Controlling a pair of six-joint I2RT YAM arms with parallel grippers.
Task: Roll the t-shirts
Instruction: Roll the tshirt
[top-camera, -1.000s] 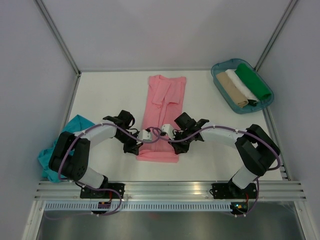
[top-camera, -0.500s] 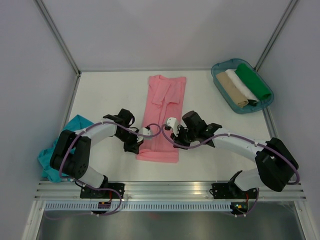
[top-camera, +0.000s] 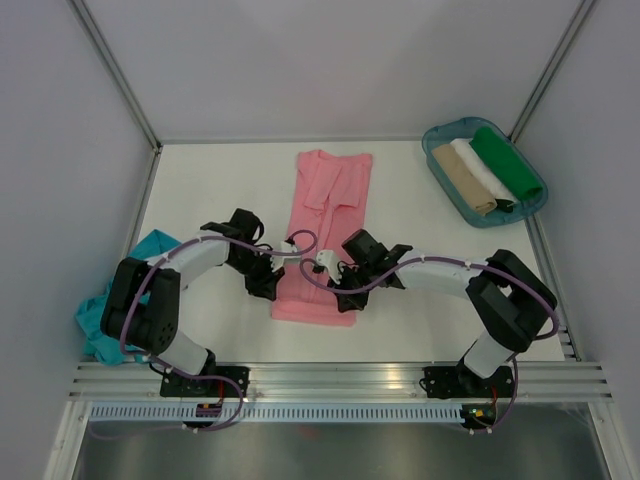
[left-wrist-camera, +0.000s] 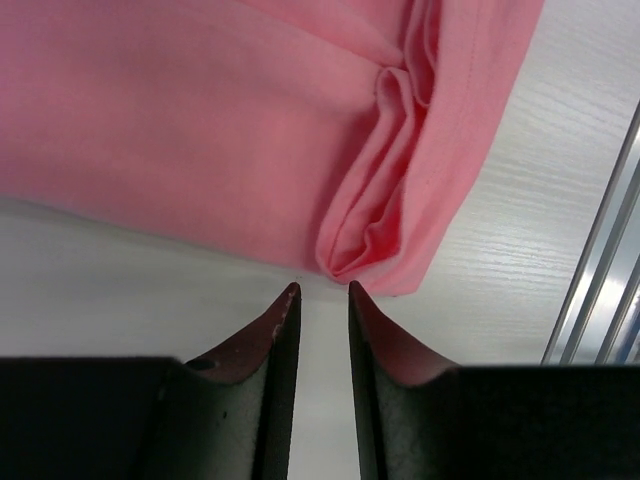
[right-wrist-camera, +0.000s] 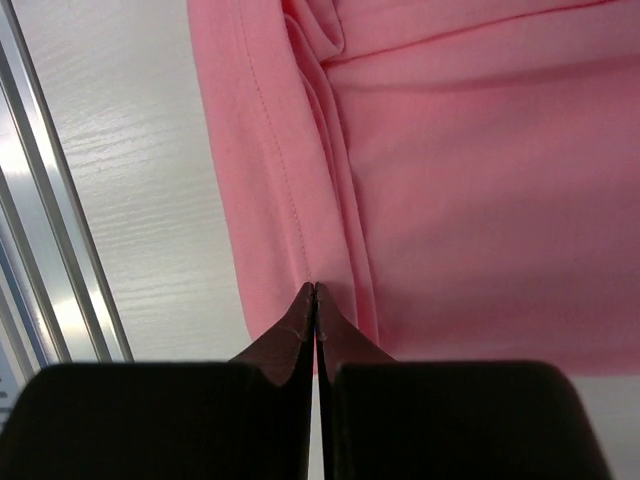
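Observation:
The salmon-pink t-shirt (top-camera: 325, 215) lies folded into a long strip down the middle of the table. Its near end is bunched into small folds (left-wrist-camera: 375, 225). My left gripper (top-camera: 274, 284) sits at the strip's near left edge. In the left wrist view it (left-wrist-camera: 324, 290) is open a little, its tips just short of the cloth, with only bare table between them. My right gripper (top-camera: 334, 296) is over the near right part of the strip. In the right wrist view it (right-wrist-camera: 315, 287) is shut, tips resting on the pink cloth (right-wrist-camera: 480, 200) by the hem seam. A teal t-shirt (top-camera: 150, 250) lies crumpled at the left.
A blue-green tray (top-camera: 440, 135) at the back right holds beige, white and green rolls. An aluminium rail (top-camera: 340, 378) runs along the near table edge, close behind both grippers. Grey walls enclose the table on three sides.
My left gripper has opened and let go of the pink shirt's left edge. My right arm swung out to the right, came back over the near end of the strip, and its jaws shut.

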